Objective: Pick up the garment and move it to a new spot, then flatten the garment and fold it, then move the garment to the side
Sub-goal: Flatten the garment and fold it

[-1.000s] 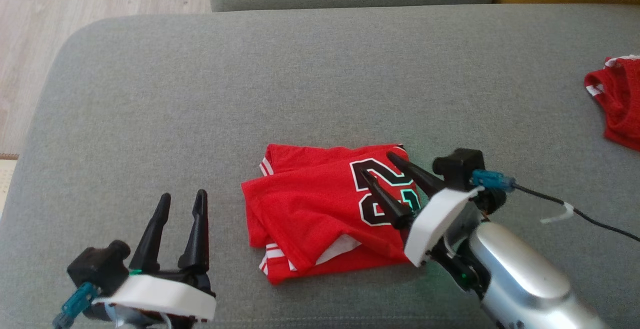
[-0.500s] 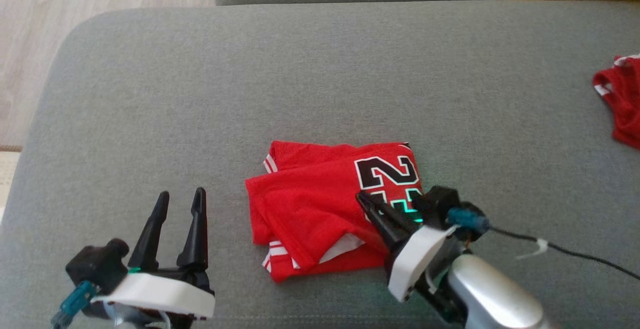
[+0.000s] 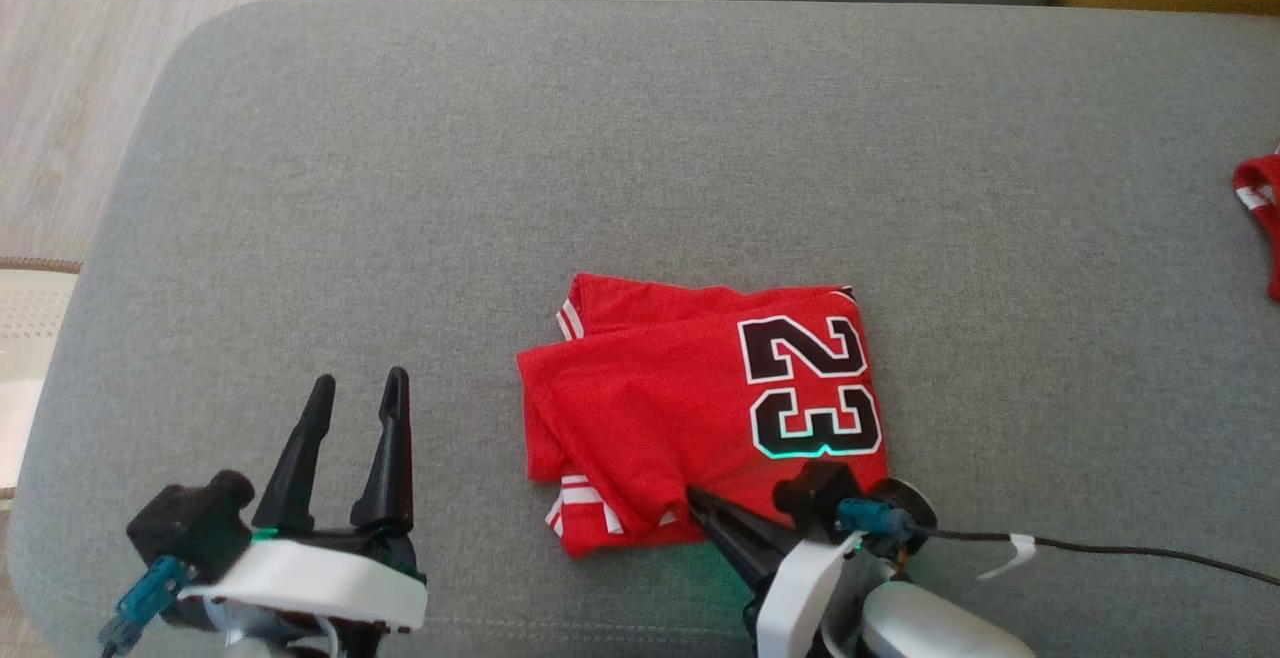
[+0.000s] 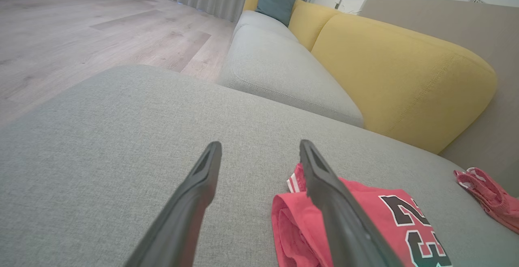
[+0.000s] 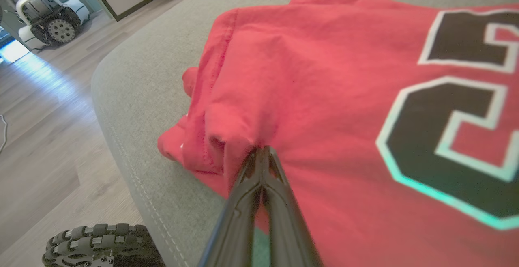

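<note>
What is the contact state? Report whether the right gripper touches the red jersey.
Touching. The right wrist view shows the right gripper shut, its fingertips pinching a bunched fold of the red jersey.

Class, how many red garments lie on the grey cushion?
2. The folded jersey lies at the middle front of the grey cushion; a crumpled red garment lies at its far right, partly out of frame.
</note>
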Robot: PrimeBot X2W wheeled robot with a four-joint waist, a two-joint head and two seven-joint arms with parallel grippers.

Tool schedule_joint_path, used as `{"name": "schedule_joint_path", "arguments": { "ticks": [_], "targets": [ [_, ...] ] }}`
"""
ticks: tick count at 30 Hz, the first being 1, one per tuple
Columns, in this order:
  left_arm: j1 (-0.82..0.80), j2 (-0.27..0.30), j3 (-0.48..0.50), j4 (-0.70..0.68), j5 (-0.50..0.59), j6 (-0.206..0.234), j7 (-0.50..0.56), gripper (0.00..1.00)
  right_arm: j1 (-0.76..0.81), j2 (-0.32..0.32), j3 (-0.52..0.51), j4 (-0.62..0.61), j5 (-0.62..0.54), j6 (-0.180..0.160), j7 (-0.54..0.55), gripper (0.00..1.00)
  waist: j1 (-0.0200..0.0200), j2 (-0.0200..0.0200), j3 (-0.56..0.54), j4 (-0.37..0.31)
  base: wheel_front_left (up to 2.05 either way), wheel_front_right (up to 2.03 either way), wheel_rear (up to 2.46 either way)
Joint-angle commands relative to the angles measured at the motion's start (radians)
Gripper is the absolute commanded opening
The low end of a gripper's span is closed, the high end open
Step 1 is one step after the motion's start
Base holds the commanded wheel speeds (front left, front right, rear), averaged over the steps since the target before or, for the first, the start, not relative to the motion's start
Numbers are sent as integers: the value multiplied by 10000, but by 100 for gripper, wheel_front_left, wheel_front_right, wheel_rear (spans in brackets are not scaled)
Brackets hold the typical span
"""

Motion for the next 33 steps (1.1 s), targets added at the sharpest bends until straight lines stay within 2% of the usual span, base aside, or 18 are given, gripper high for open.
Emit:
{"name": "schedule_joint_path", "arguments": {
  "ticks": [1, 8, 15, 21, 22, 24, 25, 26, 27, 33],
  "targets": [
    [-407, 185, 410, -351, 73, 25, -111, 100, -316, 108, 292, -175, 140, 65, -178, 0, 0, 0, 17, 3, 0, 0, 0],
    [-404, 191, 408, -382, 89, 52, -114, 100, -678, 294, 1253, -130, 603, 65, -379, 0, 0, 0, 27, -49, 0, 0, 0],
    [-365, 210, 395, -417, 94, 97, -115, 100, -929, 83, 1975, -531, 1026, 65, -545, 0, 0, 0, 1, -106, 0, 0, 0],
    [-331, 221, 405, -472, 93, 144, -116, 100, -1228, -457, 1111, -1023, 1035, 65, -819, 0, 0, 0, 33, -198, 0, 0, 0],
    [-330, 220, 405, -476, 93, 151, -117, 100, -1248, -520, 909, -1093, 941, 65, -854, 15, 0, 0, 34, -214, 0, 0, 0],
    [-338, 217, 397, -479, 90, 155, -117, 100, -1219, -595, 581, -1252, 741, 65, -900, 54, 0, 0, 32, -240, 0, 0, 0],
    [-343, 218, 390, -478, 88, 153, -117, 100, -1175, -611, 470, -1345, 660, 65, -911, 80, 0, 0, 31, -248, 0, 0, 0],
    [-343, 218, 390, -478, 88, 153, -117, 100, -1175, -611, 470, -1345, 660, 65, -911, 80, 0, 0, 31, -248, 0, 0, 0],
    [-348, 221, 381, -477, 86, 150, -117, 100, -1125, -623, 403, -1440, 583, 65, -914, 100, 0, 0, 31, -251, 0, 0, 0],
    [-392, 230, 319, -459, 77, 134, -107, 100, -675, -807, 877, -2323, 472, 65, -407, 100, 0, 0, 45, -175, 0, 0, 0]
  ]
}}
